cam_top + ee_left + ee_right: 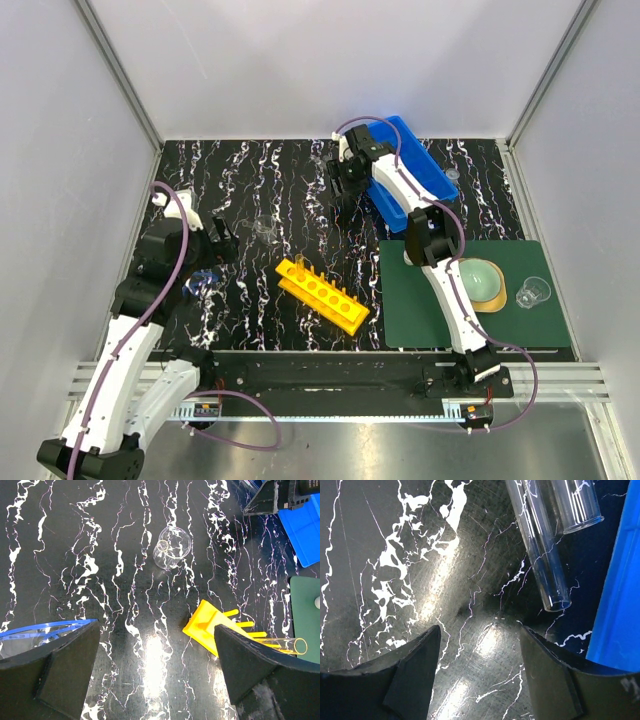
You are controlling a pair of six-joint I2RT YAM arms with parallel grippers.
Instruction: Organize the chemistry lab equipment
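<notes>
My right gripper (341,186) is open and empty, low over the black table beside the blue divided bin (415,165). In the right wrist view the gripper (480,647) has two clear glass tubes (543,555) lying just ahead of it, next to the bin's wall (617,600). My left gripper (221,241) is open and empty; in its wrist view (156,630) a small clear beaker (172,552) lies on its side ahead. The yellow rack (322,293) holds one tube (299,265) upright at its left end. Another clear beaker (534,292) stands on the green mat.
A dark green mat (420,320) lies at the right with a pale green dome on a tan disc (480,280). A clear piece with blue marks (45,632) lies by my left finger. Grey walls close in the table on three sides.
</notes>
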